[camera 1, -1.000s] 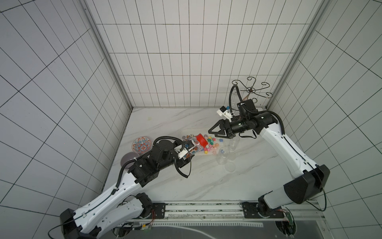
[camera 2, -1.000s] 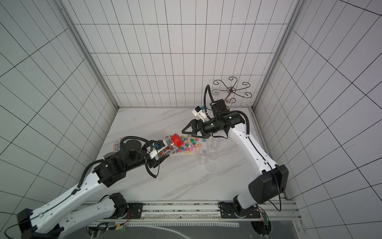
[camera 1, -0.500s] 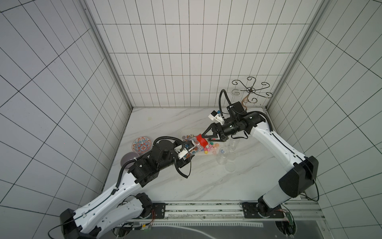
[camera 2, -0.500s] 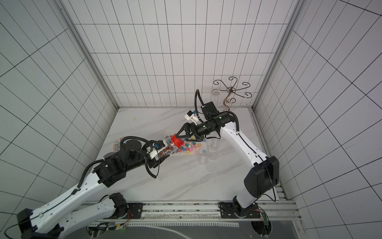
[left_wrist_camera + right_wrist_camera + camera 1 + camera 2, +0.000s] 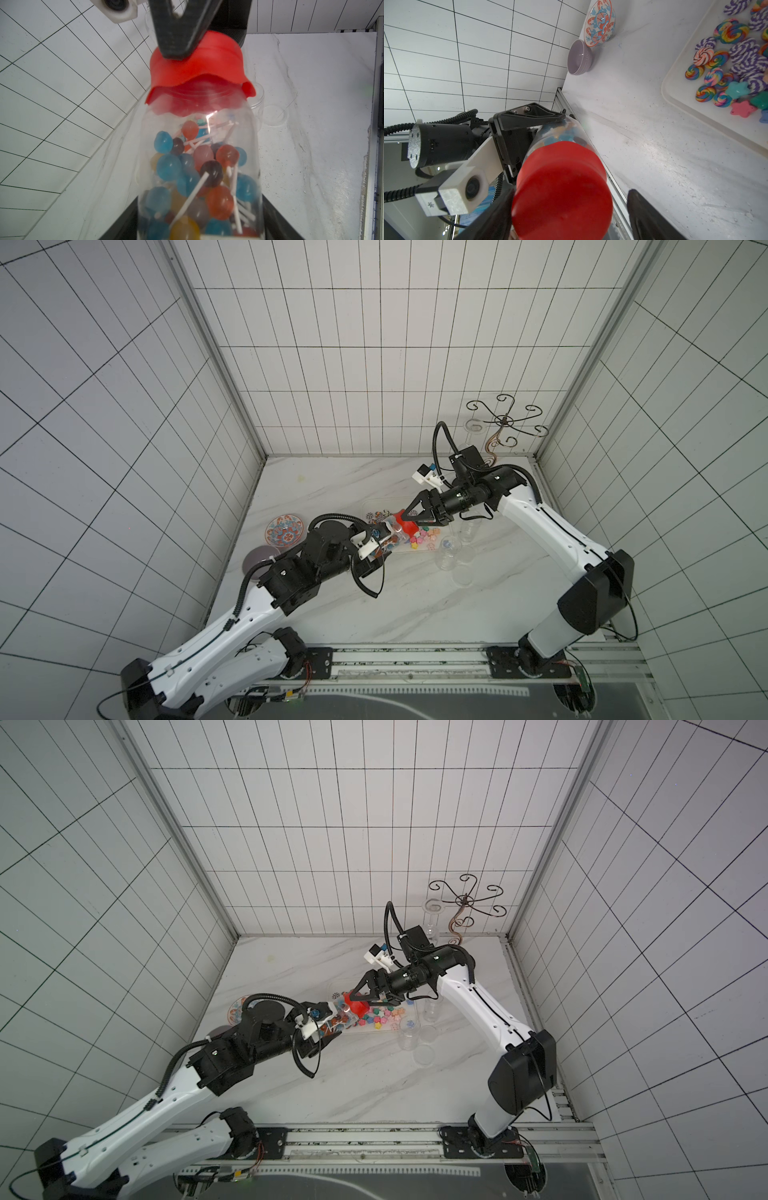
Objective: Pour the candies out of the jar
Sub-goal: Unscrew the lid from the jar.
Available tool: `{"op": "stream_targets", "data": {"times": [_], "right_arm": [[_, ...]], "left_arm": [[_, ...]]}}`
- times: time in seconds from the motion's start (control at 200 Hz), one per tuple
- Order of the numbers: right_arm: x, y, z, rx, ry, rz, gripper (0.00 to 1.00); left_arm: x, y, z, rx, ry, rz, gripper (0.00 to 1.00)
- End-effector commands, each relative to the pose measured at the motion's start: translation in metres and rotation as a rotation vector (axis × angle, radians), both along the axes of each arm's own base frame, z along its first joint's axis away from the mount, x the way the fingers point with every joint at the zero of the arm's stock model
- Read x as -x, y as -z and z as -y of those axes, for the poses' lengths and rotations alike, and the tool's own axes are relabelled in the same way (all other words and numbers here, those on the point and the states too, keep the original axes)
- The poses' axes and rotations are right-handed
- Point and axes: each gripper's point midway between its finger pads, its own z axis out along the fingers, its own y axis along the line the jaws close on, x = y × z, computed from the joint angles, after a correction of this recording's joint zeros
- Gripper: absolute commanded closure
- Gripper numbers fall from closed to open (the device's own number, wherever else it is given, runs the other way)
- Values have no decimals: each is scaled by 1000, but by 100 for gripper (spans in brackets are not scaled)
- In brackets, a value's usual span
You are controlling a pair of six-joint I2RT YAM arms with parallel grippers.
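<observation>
At mid-frame in both top views, we see the left gripper (image 5: 383, 540) clamped on the jar (image 5: 392, 531), which it holds tilted, lid end toward frame right. Candies (image 5: 207, 172) fill the jar, and the red lid (image 5: 562, 187) is still on. The right gripper (image 5: 569, 193) straddles the lid with jaws parted: one finger (image 5: 500, 212) meets it, the other stands clear. More candies lie in the tray (image 5: 667, 91) at upper right of the right wrist view.

A red-and-blue patterned ceramic bowl (image 5: 285, 528) sits left on the white marble tabletop (image 5: 395, 614), a plain mauve bowl (image 5: 258, 566) just nearer. Clear jars (image 5: 451, 556) cluster right of centre; a scrolled wire stand (image 5: 505, 423) stands far right.
</observation>
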Motion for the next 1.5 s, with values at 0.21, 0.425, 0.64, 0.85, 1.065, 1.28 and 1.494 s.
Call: {"op": "stream_targets", "data": {"times": [0.21,0.425,0.64,0.85,1.065,1.28,1.494], "right_arm": [[8,-33,-5,-98,-53,85,35],[18,-44,-3,-157,-72,153,40],[27,-48,2,-211,-131,298,46],[44,-52,8,-290,-239,481,46],[54,-47,16,-308,-269,640,46],[62,-60,29,-371,-284,759,46],[63,-74,39,-408,-276,798,46]], "left_arm": [[-4,-22,9,75,18,46,39],[-3,-32,16,142,52,10,40],[6,-56,25,294,208,-112,39],[24,-61,38,330,387,-255,39],[37,-68,44,359,487,-304,39],[49,-75,42,389,567,-341,39],[62,-88,38,428,648,-360,39]]}}
